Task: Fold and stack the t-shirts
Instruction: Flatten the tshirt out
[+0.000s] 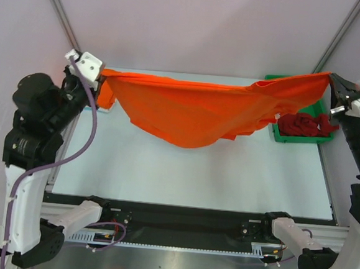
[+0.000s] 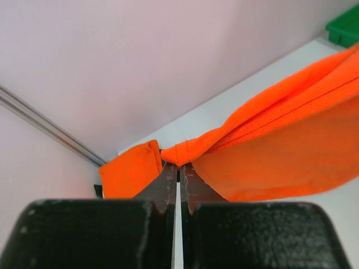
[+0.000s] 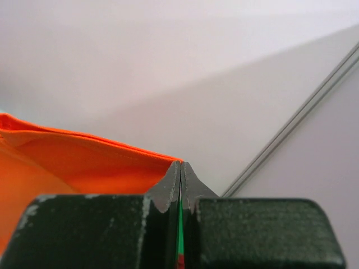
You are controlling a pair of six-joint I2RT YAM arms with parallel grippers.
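surface: pale table [image 1: 183,172] | on it: green tray [image 1: 304,140], far right | in tray: dark red t-shirt [image 1: 302,124]

There's the green tray [image 1: 292,139], sitting right at the far right corner of the white table [image 1: 189,172], pale walls [image 1: 201,24] behind.

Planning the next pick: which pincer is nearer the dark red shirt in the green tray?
Right. Right pincer is high above the level of the dark red shirt; left pincer is across the table.
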